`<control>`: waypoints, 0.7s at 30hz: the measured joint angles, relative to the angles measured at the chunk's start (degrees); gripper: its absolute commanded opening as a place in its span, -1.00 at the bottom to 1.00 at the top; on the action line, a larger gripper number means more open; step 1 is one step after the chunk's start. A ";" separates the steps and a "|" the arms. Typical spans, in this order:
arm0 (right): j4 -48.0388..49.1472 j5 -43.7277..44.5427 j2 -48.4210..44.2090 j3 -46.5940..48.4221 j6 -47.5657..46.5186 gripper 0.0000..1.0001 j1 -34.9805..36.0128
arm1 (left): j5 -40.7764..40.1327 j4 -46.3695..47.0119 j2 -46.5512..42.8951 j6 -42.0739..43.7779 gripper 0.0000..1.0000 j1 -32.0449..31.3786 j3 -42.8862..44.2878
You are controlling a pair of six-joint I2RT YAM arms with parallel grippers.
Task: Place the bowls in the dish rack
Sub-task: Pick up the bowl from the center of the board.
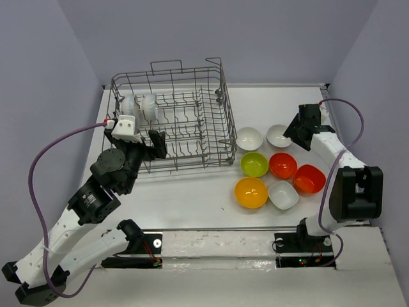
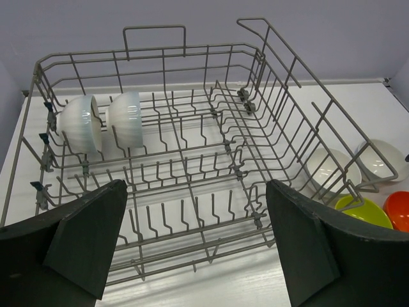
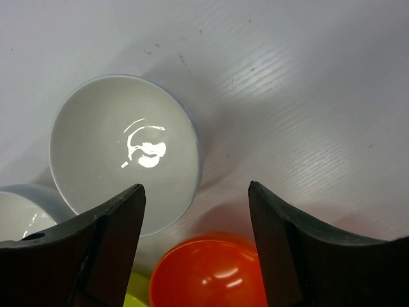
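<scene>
The grey wire dish rack (image 1: 192, 137) stands at the back left with two white bowls (image 1: 131, 105) (image 1: 149, 105) on edge between its far-left tines. These bowls (image 2: 80, 123) (image 2: 126, 118) also show in the left wrist view. My left gripper (image 1: 153, 146) (image 2: 195, 185) hangs open over the rack's near edge (image 2: 192, 252), empty. Several bowls sit right of the rack: white (image 1: 249, 138), white (image 1: 279, 135), lime green (image 1: 254, 164), two red-orange (image 1: 282, 165) (image 1: 309, 179), orange-yellow (image 1: 251, 192), squarish white (image 1: 283, 195). My right gripper (image 1: 293, 133) (image 3: 196, 187) is open above a white bowl (image 3: 121, 153), whose rim lies beside the left finger (image 3: 112, 236).
In the right wrist view a red-orange bowl (image 3: 211, 275) lies just below the gap, with a second white bowl (image 3: 19, 217) and a sliver of lime green bowl (image 3: 137, 281) at the lower left. Grey walls close in the table on three sides.
</scene>
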 measured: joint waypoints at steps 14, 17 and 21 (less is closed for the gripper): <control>4.81 -4.31 4.68 -2.84 1.86 0.18 -3.54 | -0.24 0.39 1.03 0.02 0.98 0.00 -0.76; 5.92 -5.25 5.86 -2.84 2.03 0.11 -4.02 | -0.33 0.44 1.27 0.02 0.98 0.00 -0.76; 6.69 -6.32 6.84 -2.84 2.16 -0.03 -4.46 | -0.42 0.44 1.53 0.02 0.98 0.00 -0.79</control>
